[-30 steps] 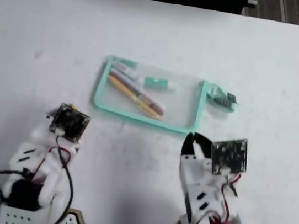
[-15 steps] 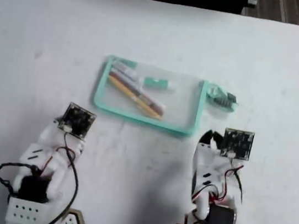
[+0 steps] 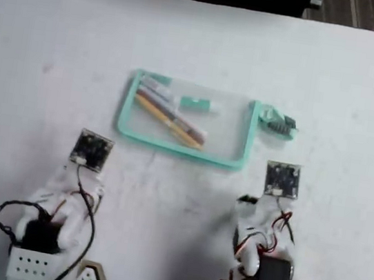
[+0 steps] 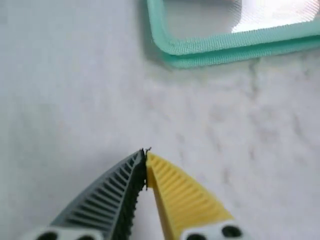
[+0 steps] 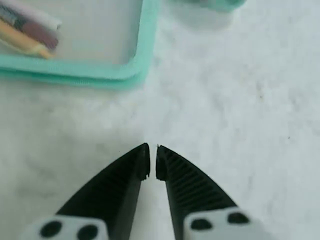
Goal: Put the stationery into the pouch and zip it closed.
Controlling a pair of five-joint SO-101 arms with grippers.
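Observation:
A clear pouch (image 3: pixel 186 120) with a mint-green zip border lies flat mid-table, its zip pull (image 3: pixel 276 123) sticking out at the right end. Pencils and pens (image 3: pixel 169 114) lie inside it, along with a small green piece (image 3: pixel 194 103). One corner of the pouch (image 4: pixel 220 42) appears in the left wrist view, another corner (image 5: pixel 100 70) with the pen tips (image 5: pixel 30 32) in the right wrist view. My left gripper (image 4: pixel 145 156) is shut and empty over bare table, near the front left. My right gripper (image 5: pixel 152 155) is shut and empty, near the front right.
The white table (image 3: pixel 349 79) stretches wide around the pouch. Both arm bases (image 3: pixel 38 258) sit at the front edge. A dark strip runs along the table's far edge.
The right arm has pulled back a little toward the front edge, away from the pouch. The left arm stayed about where it was, and the right gripper closed. The pouch has not moved.

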